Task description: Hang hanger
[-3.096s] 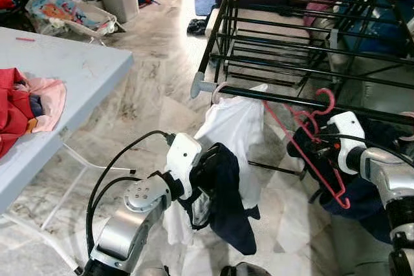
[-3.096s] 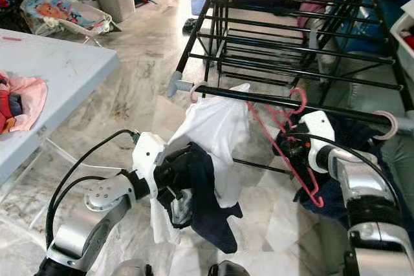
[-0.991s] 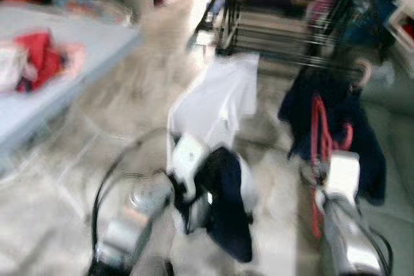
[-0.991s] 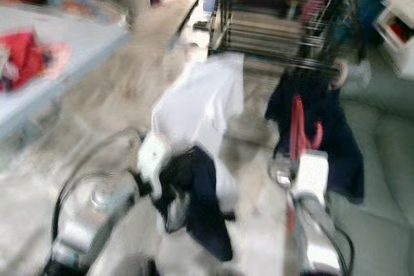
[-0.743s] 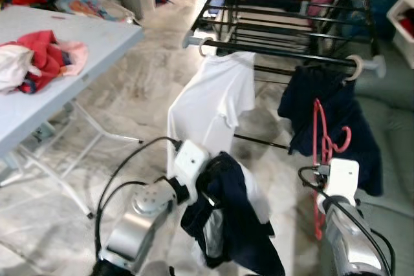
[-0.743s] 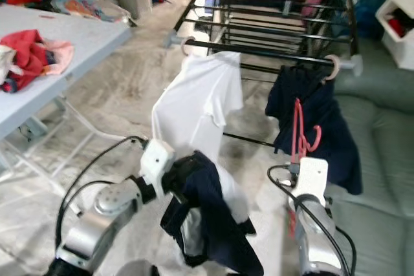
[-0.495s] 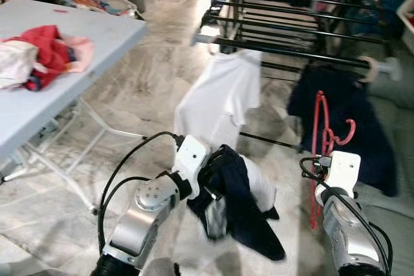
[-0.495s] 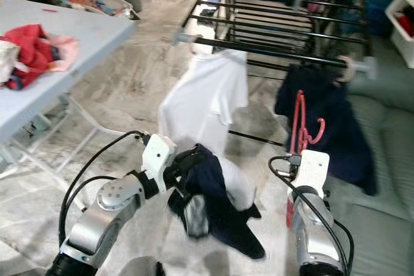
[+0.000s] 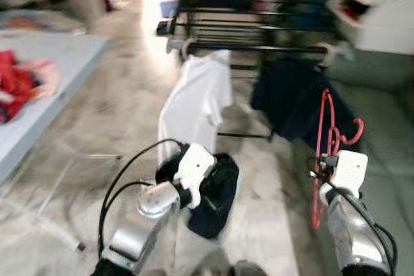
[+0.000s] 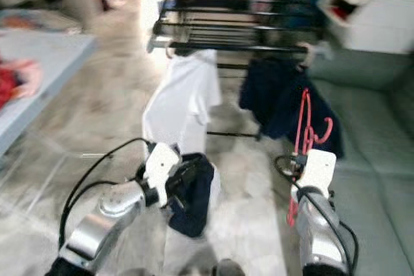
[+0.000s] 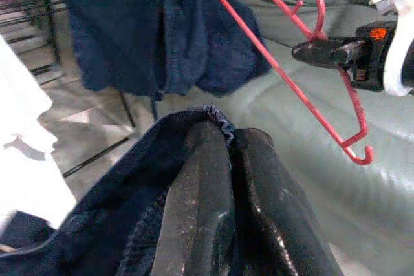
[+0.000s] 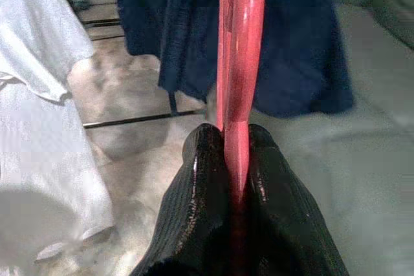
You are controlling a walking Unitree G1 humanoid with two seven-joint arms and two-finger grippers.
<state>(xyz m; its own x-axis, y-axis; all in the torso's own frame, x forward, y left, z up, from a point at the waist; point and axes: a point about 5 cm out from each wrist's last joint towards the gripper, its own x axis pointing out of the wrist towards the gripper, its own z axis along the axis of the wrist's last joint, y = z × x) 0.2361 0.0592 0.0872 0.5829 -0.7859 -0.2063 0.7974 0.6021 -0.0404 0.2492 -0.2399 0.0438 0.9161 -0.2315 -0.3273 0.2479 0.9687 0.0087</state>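
While my right gripper (image 12: 234, 159) clamps the red plastic hanger (image 9: 325, 139), my left gripper (image 11: 223, 179) pinches a dark navy garment (image 9: 217, 195) below the black drying rack (image 9: 252, 48).

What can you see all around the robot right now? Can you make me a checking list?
Surface: pale marble floor; grey table on the robot's left.
Job's things: red hanger held upright, off the rail; black drying rack ahead, its front rail carrying a white shirt and a dark blue garment.
Clutter: red and pink clothes on the table.
Grippers: right gripper shut on the red hanger; left gripper shut on navy clothing.
Cables: black cable looping along the left arm; another by the right wrist.
Surroundings: grey-green sofa on the right; head views blurred.
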